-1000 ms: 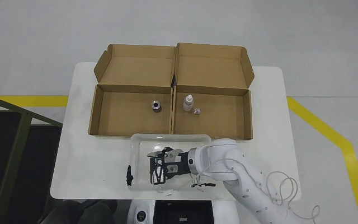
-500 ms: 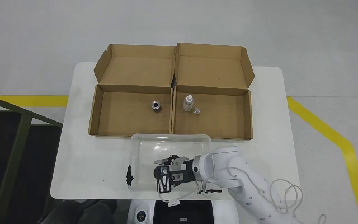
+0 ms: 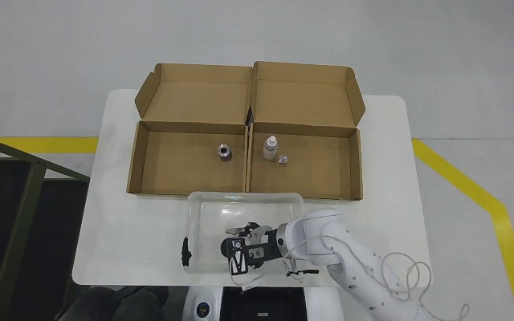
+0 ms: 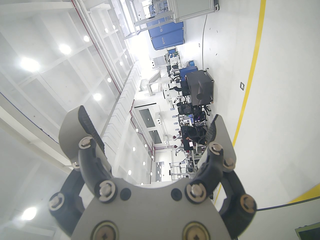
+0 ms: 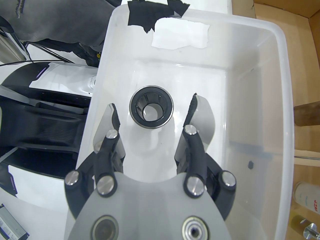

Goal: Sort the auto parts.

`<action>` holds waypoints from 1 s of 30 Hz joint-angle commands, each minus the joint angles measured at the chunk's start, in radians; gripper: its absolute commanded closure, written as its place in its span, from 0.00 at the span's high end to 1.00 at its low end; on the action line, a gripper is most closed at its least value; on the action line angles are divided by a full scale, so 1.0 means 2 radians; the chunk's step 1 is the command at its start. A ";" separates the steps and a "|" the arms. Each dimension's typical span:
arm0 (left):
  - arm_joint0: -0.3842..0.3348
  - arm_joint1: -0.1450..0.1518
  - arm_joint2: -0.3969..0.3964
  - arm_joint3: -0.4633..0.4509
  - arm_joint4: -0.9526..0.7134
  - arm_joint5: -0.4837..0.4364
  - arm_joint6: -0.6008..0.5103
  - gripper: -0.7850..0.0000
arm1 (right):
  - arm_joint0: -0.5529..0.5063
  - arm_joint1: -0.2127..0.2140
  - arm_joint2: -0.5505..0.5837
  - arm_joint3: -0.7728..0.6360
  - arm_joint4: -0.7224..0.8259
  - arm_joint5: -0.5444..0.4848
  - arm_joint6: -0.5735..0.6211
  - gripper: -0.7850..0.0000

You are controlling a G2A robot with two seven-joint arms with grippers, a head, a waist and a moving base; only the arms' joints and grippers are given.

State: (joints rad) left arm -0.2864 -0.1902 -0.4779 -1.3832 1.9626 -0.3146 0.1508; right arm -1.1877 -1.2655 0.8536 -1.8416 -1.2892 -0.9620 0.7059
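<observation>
Bearing [image 5: 151, 107], a dark metal ring, sits on the floor of the clear tray [image 5: 285, 81] on the worktop [image 3: 120, 233]. The right claw [image 5: 154, 100] is spread wide, one tip on each side of it, not touching. The left claw [image 4: 148, 112] is spread too, holding nothing.

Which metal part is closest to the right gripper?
The steel ring in the clear tub, right by the right gripper; the others lie in the cardboard boxes.

Left jaws wide apart, yellow floor line [image 4: 250, 76] beyond.
</observation>
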 commanded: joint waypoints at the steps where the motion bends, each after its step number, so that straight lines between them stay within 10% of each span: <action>1: 0.000 0.000 0.000 0.000 0.000 0.000 0.000 1.00 | 0.004 0.000 -0.003 0.007 -0.002 0.002 -0.004 0.66; 21: 0.000 0.000 0.000 0.000 0.000 0.000 0.000 1.00 | 0.074 -0.015 -0.075 0.079 -0.026 0.030 -0.031 0.65; 30: 0.000 0.000 0.000 0.000 0.000 0.000 0.000 1.00 | 0.080 -0.015 -0.078 0.087 -0.011 0.033 -0.045 0.31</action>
State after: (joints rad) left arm -0.2864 -0.1902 -0.4779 -1.3832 1.9626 -0.3146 0.1508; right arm -1.0284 -1.2960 0.6986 -1.6689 -1.3126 -0.8958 0.6176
